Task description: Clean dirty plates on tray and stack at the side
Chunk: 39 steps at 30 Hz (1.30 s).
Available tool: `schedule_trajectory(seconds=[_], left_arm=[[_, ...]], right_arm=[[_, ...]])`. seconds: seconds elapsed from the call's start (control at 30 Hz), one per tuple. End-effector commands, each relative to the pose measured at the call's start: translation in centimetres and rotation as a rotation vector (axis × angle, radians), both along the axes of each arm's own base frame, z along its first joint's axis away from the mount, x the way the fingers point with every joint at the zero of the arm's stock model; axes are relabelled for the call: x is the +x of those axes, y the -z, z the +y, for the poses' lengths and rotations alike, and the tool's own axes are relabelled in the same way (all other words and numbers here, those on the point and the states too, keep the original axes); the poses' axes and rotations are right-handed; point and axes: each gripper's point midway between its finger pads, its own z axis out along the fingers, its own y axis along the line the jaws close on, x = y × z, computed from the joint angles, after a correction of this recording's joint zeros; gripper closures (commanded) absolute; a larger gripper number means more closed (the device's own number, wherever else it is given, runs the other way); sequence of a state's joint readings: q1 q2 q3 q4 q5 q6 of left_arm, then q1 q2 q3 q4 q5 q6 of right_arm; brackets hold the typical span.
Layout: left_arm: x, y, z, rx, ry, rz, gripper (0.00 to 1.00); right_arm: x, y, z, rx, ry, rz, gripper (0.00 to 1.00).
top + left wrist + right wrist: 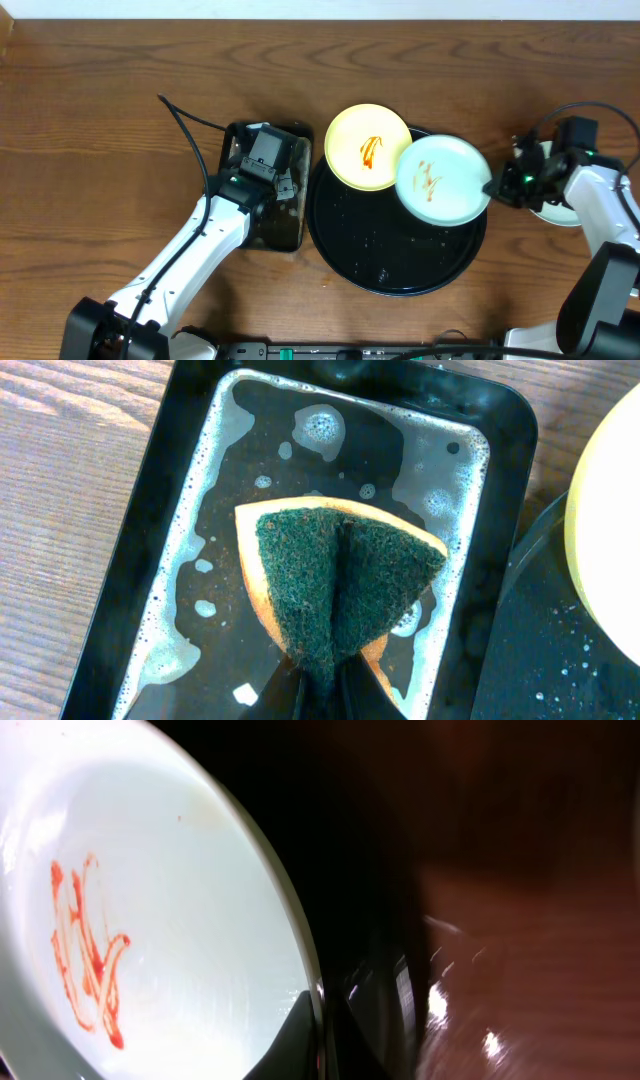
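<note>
A pale yellow plate (pixel 368 148) with an orange sauce smear rests on the back left rim of the round black tray (pixel 395 262). My right gripper (pixel 495 186) is shut on the right rim of a mint-white plate (pixel 442 179), which sits tilted over the tray's right side. In the right wrist view the fingers (pixel 300 1040) pinch that plate (pixel 170 910) at its edge, and red sauce (pixel 88 950) streaks its face. My left gripper (pixel 268 170) is over the rectangular pan and is shut on a folded green-and-yellow sponge (pixel 340 585).
The rectangular black pan (pixel 505 480) holds soapy water and stands just left of the tray (pixel 560 650). A white plate edge (pixel 556 213) shows under my right arm at the table's right side. A black cable (pixel 185 120) runs along my left arm.
</note>
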<state>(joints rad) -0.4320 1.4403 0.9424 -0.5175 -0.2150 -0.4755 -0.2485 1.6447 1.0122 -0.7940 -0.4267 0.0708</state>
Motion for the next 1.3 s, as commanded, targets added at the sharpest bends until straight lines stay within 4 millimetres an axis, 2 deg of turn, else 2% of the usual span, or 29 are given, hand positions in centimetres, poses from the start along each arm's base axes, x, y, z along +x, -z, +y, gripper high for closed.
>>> schedule_trajectory(seconds=[0.0, 0.17, 0.27, 0.33, 0.43, 0.6, 0.87, 1.03, 1.13, 1.27], left_arm=[[-0.2, 0.5, 0.1, -0.010, -0.016, 0.015, 0.92], [-0.4, 0.6, -1.8, -0.102, 0.035, 0.038, 0.93], [-0.3, 0.2, -4.3, -0.199, 0.100, 0.030, 0.93], [0.0, -0.6, -6.7, -0.266, 0.163, 0.002, 0.93], [-0.1, -1.3, -9.1, -0.303, 0.227, -0.036, 0.92], [-1.3, -1.7, -13.1, -0.325, 0.337, -0.060, 0.93], [-4.4, 1.6, -18.1, -0.311, 0.464, 0.013, 0.92], [-6.0, 1.6, -21.7, -0.337, 0.560, -0.018, 0.92], [-6.7, 2.1, -22.6, -0.325, 0.582, -0.017, 0.92], [-8.0, 3.9, -23.3, -0.299, 0.613, 0.027, 0.93]], right_arm=[[-0.8, -0.3, 1.9, -0.001, -0.064, 0.027, 0.99], [-2.2, 0.6, 2.7, -0.104, -0.089, 0.108, 0.99], [-2.7, 1.0, 3.7, -0.126, -0.113, 0.126, 0.99], [-3.5, 1.6, 4.4, -0.149, -0.114, 0.155, 0.99], [-4.4, 2.5, 5.1, -0.163, -0.123, 0.180, 0.99], [-6.4, 4.3, 6.5, -0.163, -0.139, 0.220, 0.99], [-7.0, 4.9, 7.5, -0.166, -0.167, 0.219, 0.99], [-6.7, 4.9, 7.6, -0.166, -0.166, 0.206, 0.99], [-6.7, 4.9, 7.6, -0.165, -0.166, 0.207, 0.99], [-6.7, 4.9, 7.6, -0.165, -0.167, 0.207, 0.99]])
